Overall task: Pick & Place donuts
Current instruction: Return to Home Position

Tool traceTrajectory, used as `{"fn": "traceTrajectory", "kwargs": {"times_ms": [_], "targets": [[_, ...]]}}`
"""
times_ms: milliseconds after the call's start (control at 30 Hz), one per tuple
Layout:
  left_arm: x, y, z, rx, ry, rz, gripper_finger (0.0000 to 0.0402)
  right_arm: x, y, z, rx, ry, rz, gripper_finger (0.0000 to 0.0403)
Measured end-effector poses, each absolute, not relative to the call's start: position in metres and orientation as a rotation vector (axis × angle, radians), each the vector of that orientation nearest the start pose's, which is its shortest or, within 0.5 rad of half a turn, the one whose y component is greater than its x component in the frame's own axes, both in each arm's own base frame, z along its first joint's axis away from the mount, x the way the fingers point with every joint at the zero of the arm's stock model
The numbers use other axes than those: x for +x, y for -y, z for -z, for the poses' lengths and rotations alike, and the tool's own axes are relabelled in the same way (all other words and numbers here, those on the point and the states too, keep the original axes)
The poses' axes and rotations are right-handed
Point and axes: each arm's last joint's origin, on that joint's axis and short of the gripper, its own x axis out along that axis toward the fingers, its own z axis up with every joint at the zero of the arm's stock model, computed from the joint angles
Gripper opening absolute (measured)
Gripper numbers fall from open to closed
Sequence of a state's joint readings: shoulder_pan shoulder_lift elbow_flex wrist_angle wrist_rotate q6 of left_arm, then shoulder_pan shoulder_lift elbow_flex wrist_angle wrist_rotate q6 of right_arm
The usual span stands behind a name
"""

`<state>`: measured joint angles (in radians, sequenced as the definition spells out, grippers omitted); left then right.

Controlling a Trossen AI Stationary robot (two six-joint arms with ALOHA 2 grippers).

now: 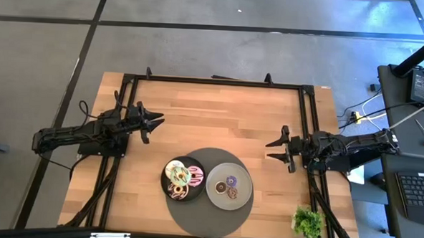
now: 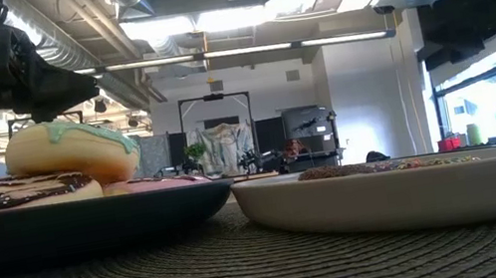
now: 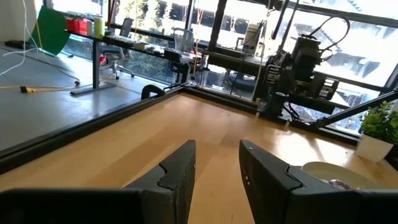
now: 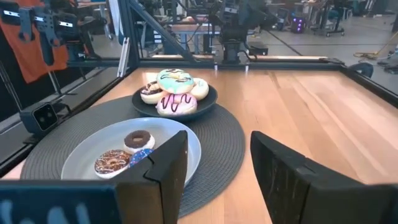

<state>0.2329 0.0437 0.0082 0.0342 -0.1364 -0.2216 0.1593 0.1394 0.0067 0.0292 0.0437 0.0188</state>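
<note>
The right jaws stand open and empty. Nearest to them, a round grey plate (image 4: pixel 74 155) carries three small ring donuts (image 4: pixel 137 140): chocolate, brown sprinkled, purple. Behind it, a round black plate (image 4: pixel 210 99) holds the bigger donuts (image 4: pixel 176 104), with a light green iced one (image 4: pixel 176 79) on top. The left jaws, beyond, are open too.

Four big ones heaped on the black plate (image 4: pixel 210 99): the light-green donut (image 4: pixel 175 81) rides tilted on top, the pink donut (image 4: pixel 176 104) with dark stripes leans against the pile. Over on the grey plate (image 4: pixel 81 158), three minis lie flat, close together: chocolate donut (image 4: pixel 137 140), sprinkled brown donut (image 4: pixel 111 162), purple donut (image 4: pixel 140 155)
</note>
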Motion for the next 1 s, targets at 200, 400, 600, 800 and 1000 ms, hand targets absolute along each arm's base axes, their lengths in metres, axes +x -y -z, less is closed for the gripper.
{"fn": "traceTrajectory", "kwargs": {"times_ms": [200, 400, 600, 800, 1000], "targets": [[0.096, -0.027, -0.166, -0.219, 0.040, -0.368, 0.0118, 0.104, -0.016, -0.157, 0.010, -0.104, -0.115, 0.0177], [0.096, -0.027, -0.166, -0.219, 0.040, -0.368, 0.0122, 0.104, -0.016, -0.157, 0.009, -0.104, -0.116, 0.0177], [0.096, -0.027, -0.166, -0.219, 0.040, -0.368, 0.0121, 0.104, -0.016, -0.157, 0.008, -0.104, -0.118, 0.0177], [0.096, -0.027, -0.166, -0.219, 0.040, -0.368, 0.0122, 0.102, -0.014, -0.161, 0.013, -0.060, -0.111, 0.0177], [0.096, -0.027, -0.166, -0.220, 0.040, -0.368, 0.0121, 0.096, -0.014, -0.171, 0.022, 0.045, -0.134, 0.0177]]}}
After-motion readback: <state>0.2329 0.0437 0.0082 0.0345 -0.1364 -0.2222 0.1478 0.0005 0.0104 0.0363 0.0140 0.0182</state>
